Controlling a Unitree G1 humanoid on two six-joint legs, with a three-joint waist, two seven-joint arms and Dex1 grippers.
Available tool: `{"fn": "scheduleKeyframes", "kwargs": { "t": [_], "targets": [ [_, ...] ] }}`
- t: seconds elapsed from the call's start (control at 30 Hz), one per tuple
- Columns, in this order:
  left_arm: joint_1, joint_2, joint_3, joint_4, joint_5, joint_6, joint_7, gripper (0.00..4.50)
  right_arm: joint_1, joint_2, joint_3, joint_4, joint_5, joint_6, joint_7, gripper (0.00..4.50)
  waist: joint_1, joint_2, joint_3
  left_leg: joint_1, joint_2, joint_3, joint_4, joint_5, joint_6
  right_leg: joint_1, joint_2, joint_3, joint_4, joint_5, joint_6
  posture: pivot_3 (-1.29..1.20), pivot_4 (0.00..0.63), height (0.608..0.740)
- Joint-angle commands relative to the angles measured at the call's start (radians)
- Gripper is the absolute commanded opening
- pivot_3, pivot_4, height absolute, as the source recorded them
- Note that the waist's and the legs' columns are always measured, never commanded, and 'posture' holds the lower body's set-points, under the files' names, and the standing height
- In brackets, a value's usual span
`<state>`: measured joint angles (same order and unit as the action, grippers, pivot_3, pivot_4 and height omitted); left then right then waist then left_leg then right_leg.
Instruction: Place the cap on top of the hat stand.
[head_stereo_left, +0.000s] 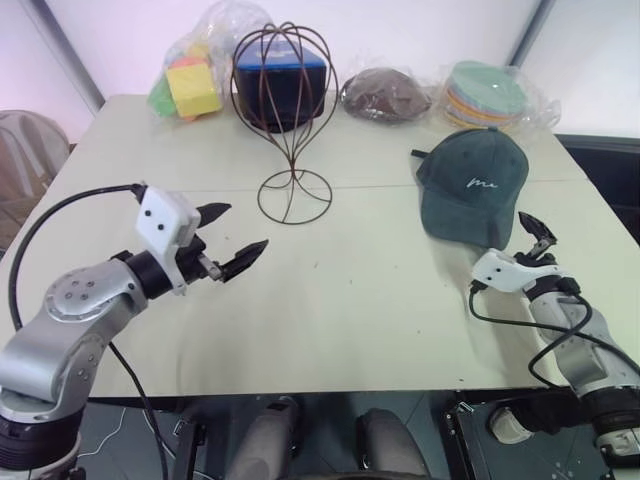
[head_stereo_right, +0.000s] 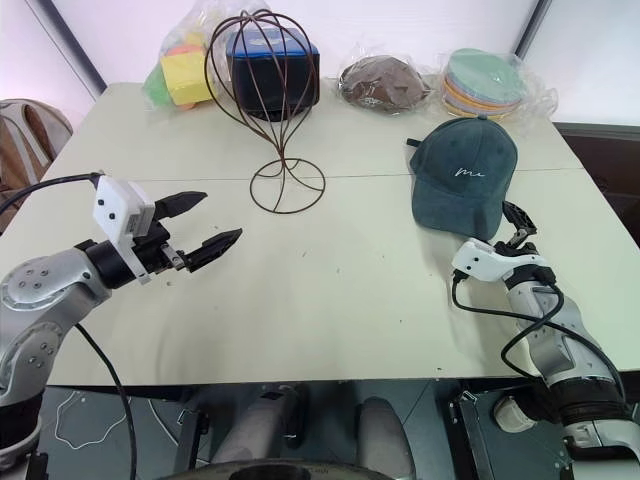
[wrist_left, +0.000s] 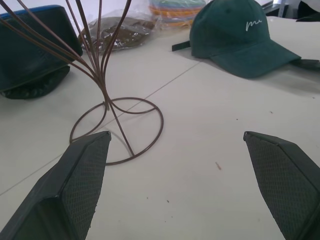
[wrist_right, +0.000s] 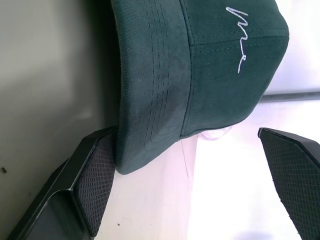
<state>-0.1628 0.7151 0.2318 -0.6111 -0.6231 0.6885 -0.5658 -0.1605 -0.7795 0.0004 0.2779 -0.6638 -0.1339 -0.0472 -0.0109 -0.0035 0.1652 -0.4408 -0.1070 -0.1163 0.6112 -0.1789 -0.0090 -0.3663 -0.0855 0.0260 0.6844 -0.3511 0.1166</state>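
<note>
Dark teal-grey fabric marks the cap (head_stereo_left: 472, 186), which is laid flat on the pale table (head_stereo_left: 350, 300) at right, brim toward the near edge, w/ the right gripper (head_stereo_left: 540, 240) set just at the brim tip, jaws spread wide & nothing grasped. The wire hat stand (head_stereo_left: 286, 110) is seen upright at centre-far, well apart from the cap, w/ bare tabletop between them; the left gripper (head_stereo_left: 228, 240) is held released near its round base. Behind the stand a blue-black box (head_stereo_left: 283, 80), a bag of coloured blocks (head_stereo_left: 190, 80), a bagged brown hat (head_stereo_left: 385, 93) & stacked pastel hats (head_stereo_left: 485, 95) are lined along the far edge.
</note>
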Motion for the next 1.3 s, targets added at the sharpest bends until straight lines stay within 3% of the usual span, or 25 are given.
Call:
{"fn": "scheduleKeyframes", "kwargs": {
  "t": [0.03, 0.27, 0.97, 1.3],
  "targets": [
    [-0.015, 0.014, 0.033, -0.026, -0.004, -0.015, -0.001, 4.5, -0.013, -0.006, 0.004, 0.005, 0.001, 0.003, -0.011, 3.61, 0.0, 0.0, 0.0, 0.0, 0.0, 0.0, 0.0, 0.0, 0.0, 0.0, 0.0, 0.0, 0.0, 0.0, 0.0, 0.0, 0.15, 0.74],
    [-0.014, 0.015, 0.035, -0.025, -0.003, -0.017, 0.001, 4.5, -0.026, 0.002, 0.024, 0.013, 0.014, -0.008, -0.017, 0.03, -0.004, -0.002, -0.001, 0.001, 0.001, 0.0, 0.0, 0.0, 0.0, 0.0, 0.001, 0.0, 0.0, 0.0, 0.0, 0.0, 0.15, 0.74],
    [-0.042, 0.018, 0.024, 0.002, 0.013, -0.034, -0.007, 4.5, -0.068, 0.044, 0.02, 0.005, 0.031, -0.028, -0.154, 0.03, -0.003, -0.002, -0.002, 0.002, 0.001, 0.0, 0.0, 0.0, 0.0, 0.001, 0.002, 0.001, 0.0, 0.0, 0.0, 0.0, 0.15, 0.74],
    [-0.062, 0.021, 0.011, 0.031, 0.024, -0.051, -0.024, 4.5, -0.036, 0.08, -0.089, -0.162, 0.137, -0.022, -0.154, 0.03, -0.002, -0.002, -0.001, 0.002, 0.001, 0.0, 0.0, 0.0, 0.0, 0.001, 0.002, 0.001, 0.0, 0.0, 0.0, 0.0, 0.15, 0.74]
  ]
}}
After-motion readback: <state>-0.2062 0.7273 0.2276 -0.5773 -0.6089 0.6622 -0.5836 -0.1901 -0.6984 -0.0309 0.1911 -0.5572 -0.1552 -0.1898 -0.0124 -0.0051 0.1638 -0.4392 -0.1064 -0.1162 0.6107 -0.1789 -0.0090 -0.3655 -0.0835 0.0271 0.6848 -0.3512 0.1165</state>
